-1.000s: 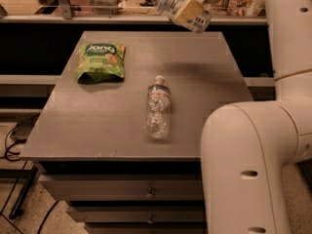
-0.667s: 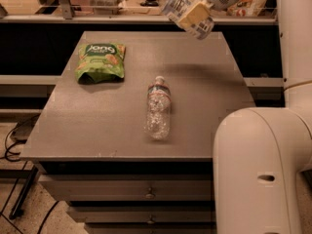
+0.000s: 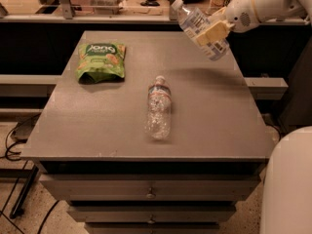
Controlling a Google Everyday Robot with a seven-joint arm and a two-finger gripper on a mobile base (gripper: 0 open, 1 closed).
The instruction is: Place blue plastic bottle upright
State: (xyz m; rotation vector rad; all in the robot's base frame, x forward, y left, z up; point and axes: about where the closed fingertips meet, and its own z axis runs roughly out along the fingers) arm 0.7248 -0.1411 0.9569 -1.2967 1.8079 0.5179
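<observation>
The blue plastic bottle (image 3: 194, 21) is clear with a white cap and a pale label. It hangs tilted in the air above the far right part of the grey table (image 3: 97, 116), cap pointing up and left. My gripper (image 3: 212, 32) is shut on its middle, reaching in from the upper right. The bottle's shadow falls on the table below it.
A crinkled clear bottle (image 3: 158, 108) with a red-and-dark label band lies on its side near the table's middle. A green snack bag (image 3: 101, 61) lies at the far left. Drawers (image 3: 148, 193) sit under the front edge. A white arm part (image 3: 287, 184) fills the lower right.
The gripper has brought the bottle down and nearer over the table's far right part. The arm's white body has shifted right, out of most of the view.
</observation>
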